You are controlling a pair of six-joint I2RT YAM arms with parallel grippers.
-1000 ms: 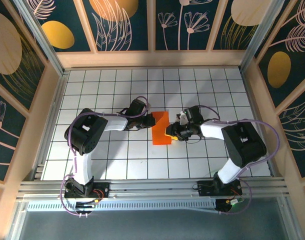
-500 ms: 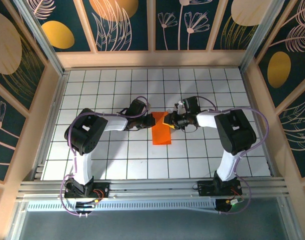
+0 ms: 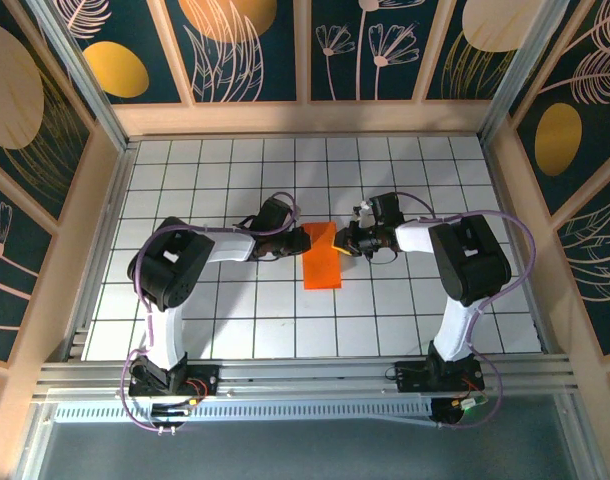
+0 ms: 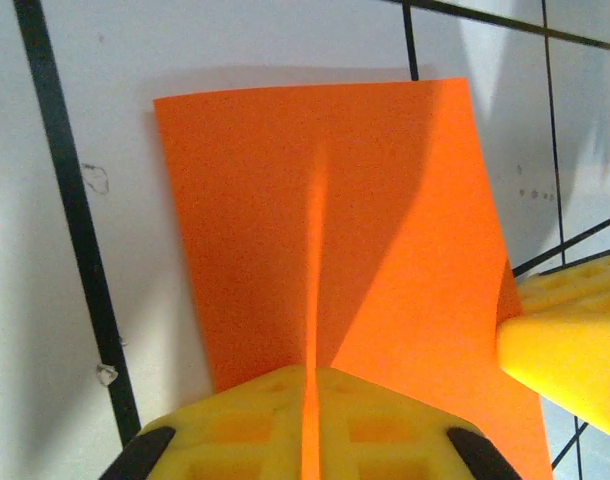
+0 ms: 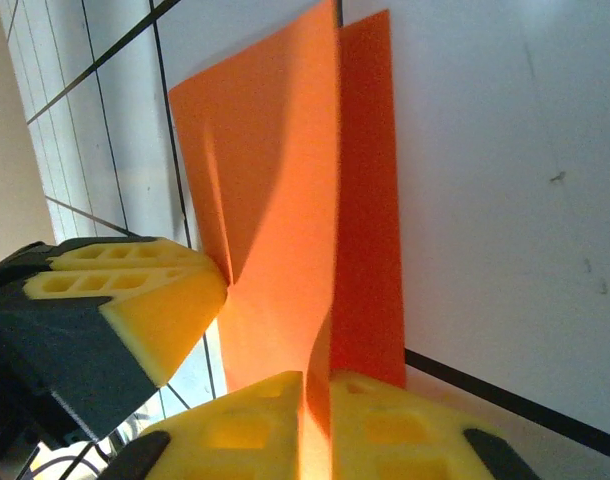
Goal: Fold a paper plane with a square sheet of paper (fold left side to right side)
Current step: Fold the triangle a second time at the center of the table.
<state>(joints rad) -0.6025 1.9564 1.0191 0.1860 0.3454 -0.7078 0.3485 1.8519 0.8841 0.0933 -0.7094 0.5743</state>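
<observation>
Pinching thin orange sheet [image 4: 325,220] | folded rectangular | right hand [image 5: 315,395]

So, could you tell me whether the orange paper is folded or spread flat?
Folded: the orange paper is a narrow rectangle, two layers showing, the upper one lifted.

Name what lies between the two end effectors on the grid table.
The orange sheet of paper, folded, spans the gap between the left end effector and right end effector; the right one pinches an edge of it, the left one presses on it from above. The top external view shows this.
</observation>
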